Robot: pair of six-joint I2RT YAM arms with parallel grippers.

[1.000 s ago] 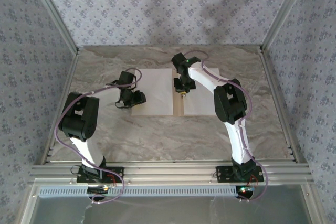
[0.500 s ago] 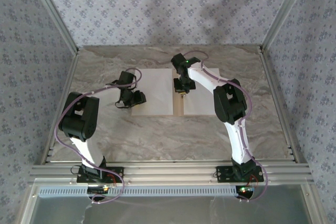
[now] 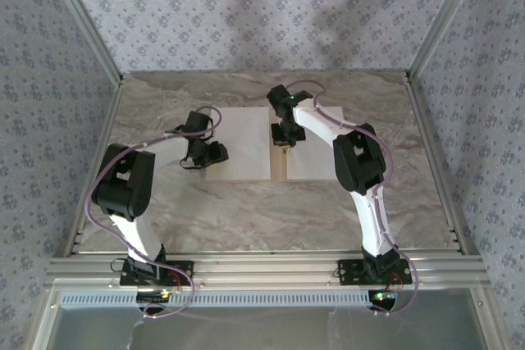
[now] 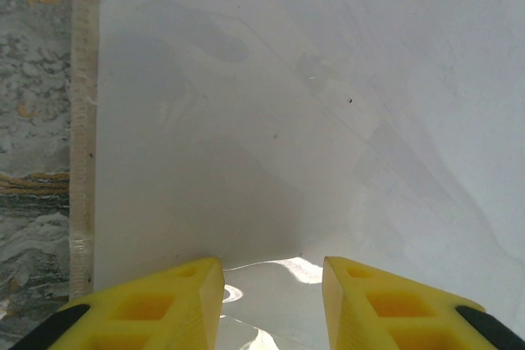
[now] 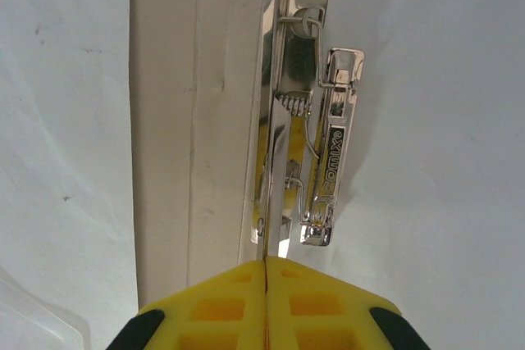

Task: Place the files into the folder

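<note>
Seen from above, a flat tan-brown cardboard folder (image 3: 280, 168) lies open in the middle of a grey marbled table (image 3: 246, 211). Its spine runs away from the arms. One plain white rectangular sheet of paper (image 3: 242, 141) covers its left half. A second white sheet (image 3: 313, 161) covers its right half. Only a narrow tan strip shows between them.

The left gripper (image 3: 216, 153) sits over the left edge of the left sheet. The right gripper (image 3: 283, 140) is over the spine, towards its far end.

The left wrist camera adds detail the overhead view lacks. The left gripper (image 4: 272, 272) has its two yellow fingers spread apart, with nothing between them. The white sheet (image 4: 312, 104) lies flat below. A thin tan border of the folder (image 4: 84, 120) shows along the sheet's left side, with the marbled table (image 4: 33, 120) beyond it.

The right wrist camera shows a small shiny metal clip (image 5: 316, 153) lying along the pale tan spine (image 5: 189, 120), which cannot be made out from above. White paper lies on both sides of the spine. The right gripper (image 5: 267, 264) has its yellow fingers pressed together with no gap. Their tips are at the near end of the clip, where a thin metal lever reaches them. Whether the lever is pinched between them cannot be told.
</note>
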